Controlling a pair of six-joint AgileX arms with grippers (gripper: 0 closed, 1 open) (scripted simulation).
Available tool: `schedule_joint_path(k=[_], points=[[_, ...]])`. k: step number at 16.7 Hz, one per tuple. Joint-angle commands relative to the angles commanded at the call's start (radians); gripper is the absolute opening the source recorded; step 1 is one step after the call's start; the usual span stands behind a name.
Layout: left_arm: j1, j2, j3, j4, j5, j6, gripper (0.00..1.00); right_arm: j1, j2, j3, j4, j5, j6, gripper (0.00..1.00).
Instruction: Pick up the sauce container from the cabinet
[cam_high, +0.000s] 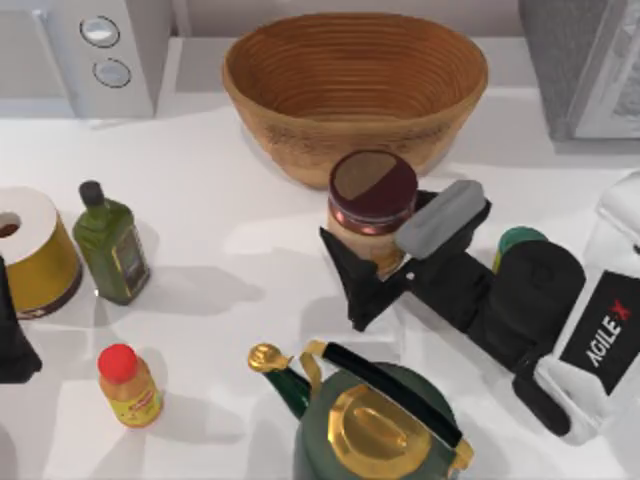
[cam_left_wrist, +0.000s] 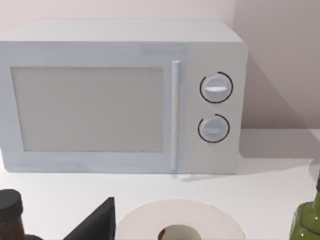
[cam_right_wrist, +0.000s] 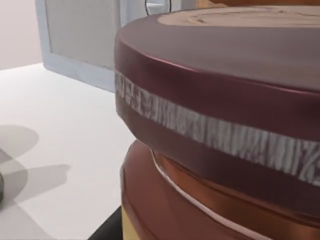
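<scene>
The sauce container, a short round jar with a dark-maroon lid and a two-tone brown top, stands out in front of the woven basket, near the table's middle. My right gripper reaches in from the right and is shut on the jar's tan body, one finger on each side. The jar's lid and brown body loom very close in the right wrist view. A grey cabinet stands at the back right. My left gripper is parked at the left edge of the table.
A large woven basket sits just behind the jar, and a green kettle just in front. A green-lidded can peeks out behind my right arm. On the left are a microwave, olive oil bottle, paper roll and red-capped yellow bottle.
</scene>
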Motion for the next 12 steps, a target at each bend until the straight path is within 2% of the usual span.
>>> schedule_joint_path(k=[3,12], points=[[0.000,0.000,0.000,0.000,0.000,0.000,1.00,0.000,0.000,0.000,0.000,0.000,0.000,0.00],[0.000,0.000,0.000,0.000,0.000,0.000,1.00,0.000,0.000,0.000,0.000,0.000,0.000,0.68]])
